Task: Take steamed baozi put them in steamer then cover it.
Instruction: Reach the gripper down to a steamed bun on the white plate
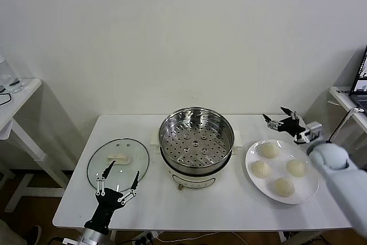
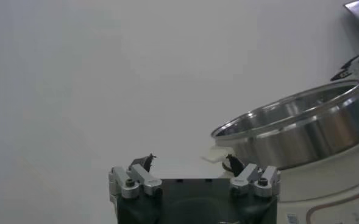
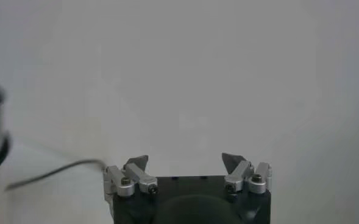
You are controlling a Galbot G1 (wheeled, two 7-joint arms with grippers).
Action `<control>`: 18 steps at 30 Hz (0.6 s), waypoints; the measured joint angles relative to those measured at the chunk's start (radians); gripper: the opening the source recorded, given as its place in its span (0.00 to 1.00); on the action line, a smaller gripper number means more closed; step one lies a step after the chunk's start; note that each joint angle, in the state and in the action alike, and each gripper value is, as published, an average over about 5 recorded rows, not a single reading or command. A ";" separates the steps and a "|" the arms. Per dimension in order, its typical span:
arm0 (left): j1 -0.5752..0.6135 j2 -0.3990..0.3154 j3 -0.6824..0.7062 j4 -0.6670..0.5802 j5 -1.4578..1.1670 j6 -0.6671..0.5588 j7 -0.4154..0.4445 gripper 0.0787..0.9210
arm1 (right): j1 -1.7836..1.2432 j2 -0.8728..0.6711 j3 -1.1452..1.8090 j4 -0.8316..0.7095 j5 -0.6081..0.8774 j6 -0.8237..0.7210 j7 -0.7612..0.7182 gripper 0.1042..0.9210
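Trouble would most likely come at the plate (image 1: 310,190) in the lower right of the head view: four baozi (image 1: 269,150) lie close together on it, and they look soft, so a grip closed too hard could dent one, while wide fingers coming down between them could nudge a neighbour off the rim. The right gripper (image 1: 281,120) hovers well above the plate's far edge, jaws spread wide and empty. The left gripper (image 1: 118,186), low in the left of the frame, also stands wide and holds nothing, over the near edge of the cover (image 1: 118,162), which lies flat on the table. Glass on a smooth top could slide if caught off the handle. The steamer (image 1: 196,136) sits centre frame, open, its tray bare.

The table (image 1: 218,207) is plain white and matte, set against a bare white wall. A second white table (image 1: 17,104) shows at the left edge, and a laptop (image 1: 362,76) at the right.
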 measured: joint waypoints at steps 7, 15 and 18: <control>0.009 -0.009 -0.007 -0.004 0.001 0.000 0.000 0.88 | 0.242 0.000 -0.208 -0.156 -0.235 0.060 -0.360 0.88; 0.020 -0.014 -0.018 -0.014 0.002 -0.001 -0.002 0.88 | 0.373 0.046 -0.342 -0.272 -0.484 0.120 -0.582 0.88; 0.023 -0.015 -0.021 -0.016 0.002 -0.002 -0.003 0.88 | 0.399 0.073 -0.366 -0.311 -0.559 0.136 -0.613 0.88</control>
